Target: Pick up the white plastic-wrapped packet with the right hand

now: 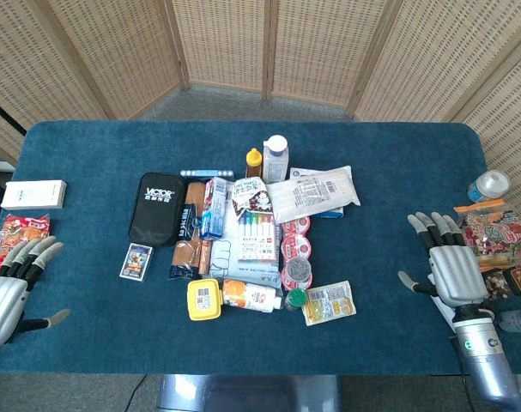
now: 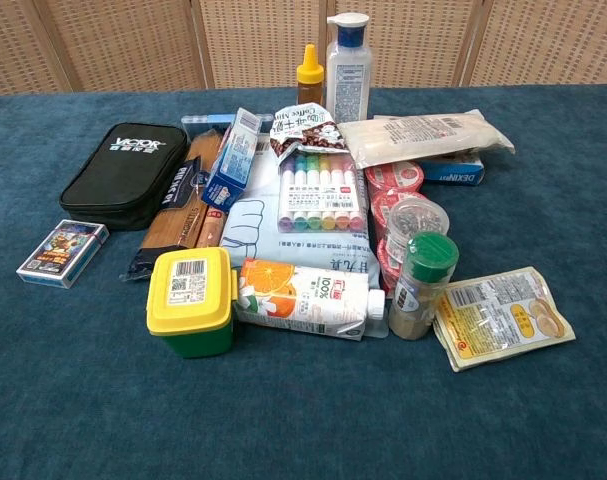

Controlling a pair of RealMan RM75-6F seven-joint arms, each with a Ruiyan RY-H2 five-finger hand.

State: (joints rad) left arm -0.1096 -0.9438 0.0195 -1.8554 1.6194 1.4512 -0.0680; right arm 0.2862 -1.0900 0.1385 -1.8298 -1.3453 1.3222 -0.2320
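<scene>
The white plastic-wrapped packet (image 1: 315, 195) lies flat at the back right of the pile, resting on a blue and white box; in the chest view the packet (image 2: 428, 136) sits at the upper right. My right hand (image 1: 446, 263) hovers open over the table's right side, well to the right of the packet and nearer the front edge, fingers spread and holding nothing. My left hand (image 1: 11, 283) is open at the far left front edge, also holding nothing. Neither hand shows in the chest view.
The pile holds a black case (image 1: 156, 207), marker set (image 1: 258, 234), juice carton (image 2: 303, 297), yellow-lidded box (image 2: 190, 300), spice jar (image 2: 421, 282), two bottles (image 2: 347, 63) and a yellow pouch (image 2: 498, 315). Snack packets (image 1: 492, 236) lie beside my right hand. A white box (image 1: 33, 195) sits far left.
</scene>
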